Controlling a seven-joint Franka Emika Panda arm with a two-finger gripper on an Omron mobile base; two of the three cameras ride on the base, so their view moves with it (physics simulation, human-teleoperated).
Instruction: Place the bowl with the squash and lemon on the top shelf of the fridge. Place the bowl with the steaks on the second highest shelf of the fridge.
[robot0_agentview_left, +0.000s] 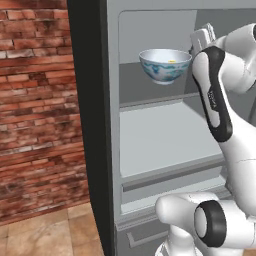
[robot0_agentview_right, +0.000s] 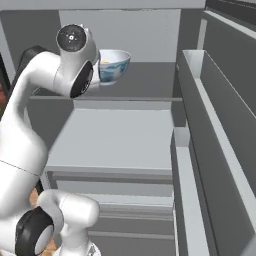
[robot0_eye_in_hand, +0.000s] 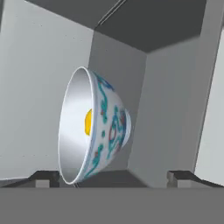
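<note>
The bowl with the squash and lemon (robot0_eye_in_hand: 94, 129) sits between my gripper's (robot0_eye_in_hand: 113, 177) finger tips (robot0_eye_in_hand: 46, 177), which stand spread wide to either side with the jaws released, gripping nothing. In the hand view the bowl appears rolled sideways because the hand is rolled; I see the lemon (robot0_eye_in_hand: 88, 122) inside, squash not discernible. From the left base view the bowl (robot0_agentview_left: 165, 65) stands upright on the dark top shelf (robot0_agentview_left: 145, 85) of the fridge (robot0_agentview_left: 95, 125). My arm reaches up with the forearm rising steeply and the hand (robot0_agentview_left: 204, 37) just beside the bowl's right side. Below lies the second highest shelf (robot0_agentview_left: 160, 140), pale.
</note>
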